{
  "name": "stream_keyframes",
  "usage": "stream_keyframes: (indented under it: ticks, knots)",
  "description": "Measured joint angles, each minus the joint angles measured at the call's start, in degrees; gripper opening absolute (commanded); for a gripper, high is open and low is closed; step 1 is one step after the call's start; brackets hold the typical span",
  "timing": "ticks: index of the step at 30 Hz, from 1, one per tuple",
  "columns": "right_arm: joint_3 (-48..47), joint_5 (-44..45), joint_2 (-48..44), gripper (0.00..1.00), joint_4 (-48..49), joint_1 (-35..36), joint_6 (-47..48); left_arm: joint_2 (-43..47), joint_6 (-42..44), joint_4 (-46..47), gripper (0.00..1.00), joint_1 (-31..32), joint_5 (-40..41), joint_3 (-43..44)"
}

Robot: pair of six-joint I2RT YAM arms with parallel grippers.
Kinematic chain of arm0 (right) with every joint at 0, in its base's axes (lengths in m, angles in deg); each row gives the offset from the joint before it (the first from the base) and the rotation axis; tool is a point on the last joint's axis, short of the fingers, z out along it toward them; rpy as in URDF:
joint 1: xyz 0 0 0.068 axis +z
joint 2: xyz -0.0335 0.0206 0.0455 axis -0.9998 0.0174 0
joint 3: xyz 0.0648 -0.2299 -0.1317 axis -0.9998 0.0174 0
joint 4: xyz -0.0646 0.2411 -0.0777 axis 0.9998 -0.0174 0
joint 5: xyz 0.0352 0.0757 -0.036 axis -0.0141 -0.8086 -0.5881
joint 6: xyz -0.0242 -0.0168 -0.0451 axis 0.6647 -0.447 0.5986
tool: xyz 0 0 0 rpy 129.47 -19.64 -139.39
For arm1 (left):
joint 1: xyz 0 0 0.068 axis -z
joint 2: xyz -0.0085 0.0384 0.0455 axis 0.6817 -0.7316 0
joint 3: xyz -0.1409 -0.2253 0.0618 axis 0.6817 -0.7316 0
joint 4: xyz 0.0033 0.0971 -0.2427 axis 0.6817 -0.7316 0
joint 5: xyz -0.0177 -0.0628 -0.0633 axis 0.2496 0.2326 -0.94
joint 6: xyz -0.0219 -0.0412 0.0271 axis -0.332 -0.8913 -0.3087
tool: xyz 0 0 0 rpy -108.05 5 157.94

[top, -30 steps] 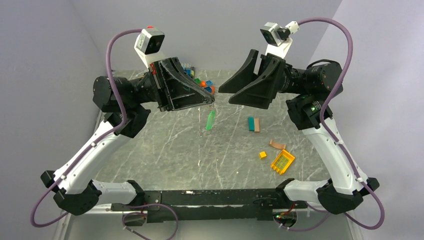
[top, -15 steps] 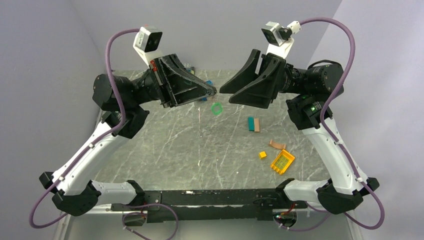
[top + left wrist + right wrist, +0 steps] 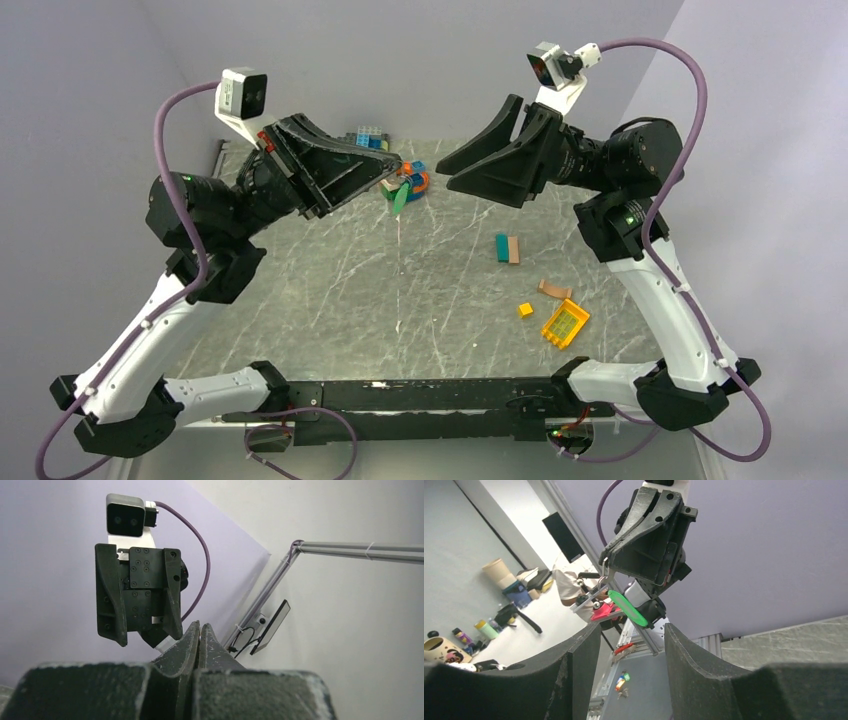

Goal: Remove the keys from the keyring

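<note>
My left gripper (image 3: 392, 167), clenched on the keyring (image 3: 603, 571), has swung up and back, green tag (image 3: 399, 198) dangling in mid-air. My right gripper (image 3: 446, 172) faces it, jaws parted, empty; nothing removed yet.

Left pincer (image 3: 392, 168) swung left and back, green-tagged keyring (image 3: 399, 198) carried along, right pincer (image 3: 445, 175) narrowed slightly.
</note>
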Motion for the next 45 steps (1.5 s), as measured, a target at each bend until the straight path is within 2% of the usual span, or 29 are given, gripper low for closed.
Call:
stream_keyframes:
  ticks: [11,14,21,32,45]
  knots:
    - [-0.07,1.86,0.02,0.46,-2.67,0.13,2.54,0.17,3.06,-4.94,0.0,0.0,2.16,0.33]
    - [-0.46,1.7,0.35,0.39,-3.08,0.24,2.6,-0.83,4.09,-6.49,0.0,0.0,0.76,2.12]
    - [-0.7,0.0,1.53,0.32,-0.44,0.31,-1.01,-3.3,7.82,-12.76,0.0,0.0,-3.78,7.89]
    - [-1.22,-5.07,4.74,0.3,9.84,0.33,-11.02,-4.02,10.54,-17.16,0.0,-0.11,-8.48,10.75]
    - [-2.71,-8.96,6.84,0.3,13.57,1.38,-16.81,-5.92,13.62,-21.64,0.0,-0.46,-11.47,13.77]
